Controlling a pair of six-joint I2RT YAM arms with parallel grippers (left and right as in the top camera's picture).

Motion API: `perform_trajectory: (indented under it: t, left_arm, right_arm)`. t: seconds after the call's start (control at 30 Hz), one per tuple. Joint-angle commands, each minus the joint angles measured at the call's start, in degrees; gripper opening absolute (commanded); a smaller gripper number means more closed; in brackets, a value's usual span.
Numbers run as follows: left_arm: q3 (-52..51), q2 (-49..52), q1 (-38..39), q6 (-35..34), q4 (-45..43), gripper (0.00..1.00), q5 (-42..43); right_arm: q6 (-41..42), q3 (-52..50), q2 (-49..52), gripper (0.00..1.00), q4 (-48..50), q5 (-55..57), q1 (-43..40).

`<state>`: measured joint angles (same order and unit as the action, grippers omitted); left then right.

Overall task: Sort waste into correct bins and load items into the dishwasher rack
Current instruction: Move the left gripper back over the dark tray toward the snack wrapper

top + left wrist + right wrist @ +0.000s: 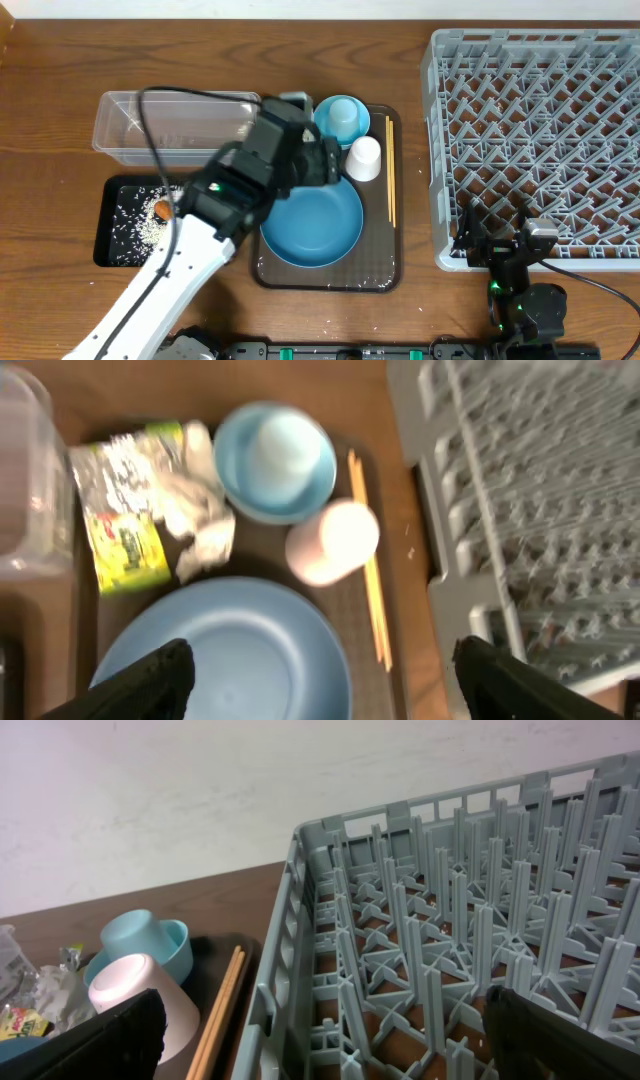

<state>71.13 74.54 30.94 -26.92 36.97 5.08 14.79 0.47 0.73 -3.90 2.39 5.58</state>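
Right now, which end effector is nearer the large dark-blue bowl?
Left. The left end effector hovers over the far rim of the large dark-blue bowl; the right end effector sits well off to the bowl's right, at the near corner of the dishwasher rack.

Brown wood-grain table (60, 60) fills the overhead view; its far edge meets a plain white wall (300, 10). Dark brown serving tray (380, 255), rectangular with rounded corners and a raised rim, lies flat near the table's centre, long sides running front to back. Brown object (3, 35) cut off at the far-left edge, not identifiable.
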Motion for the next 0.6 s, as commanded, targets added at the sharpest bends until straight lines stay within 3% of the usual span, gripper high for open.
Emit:
perform_trajectory:
  t: [0.0, 0.23, 0.57]
  left_arm:
    - [2.58, -0.04, -1.49, 1.42, -0.68, 0.88, -1.18]
    - [2.56, 0.31, -2.43, 1.79, -3.74, 0.91, -8.94]
    - [2.56, 0.52, -2.43, 1.79, -7.19, 0.96, -9.20]
  right_arm:
    - [-0.72, -0.17, -0.24, 0.99, -0.11, 0.57, 0.48]
    - [-0.72, -0.17, -0.24, 0.99, -0.11, 0.57, 0.48]
    - [-0.72, -0.17, -0.24, 0.99, -0.11, 0.57, 0.48]
